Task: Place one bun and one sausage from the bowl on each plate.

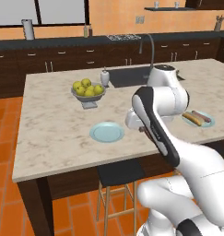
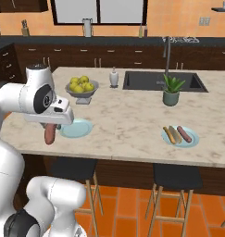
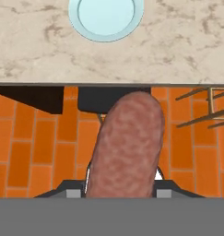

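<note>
My gripper is shut on a reddish-brown sausage, which hangs from it just off the counter's front edge, over the tiled floor. An empty light-blue plate lies on the counter just beyond the edge. A second light-blue plate at the counter's right holds a bun and a sausage. The bowl is in view.
A grey footed bowl of yellow-green fruit stands behind the empty plate. A white dispenser, the sink and a potted plant are further back. Dark stools stand below the counter edge.
</note>
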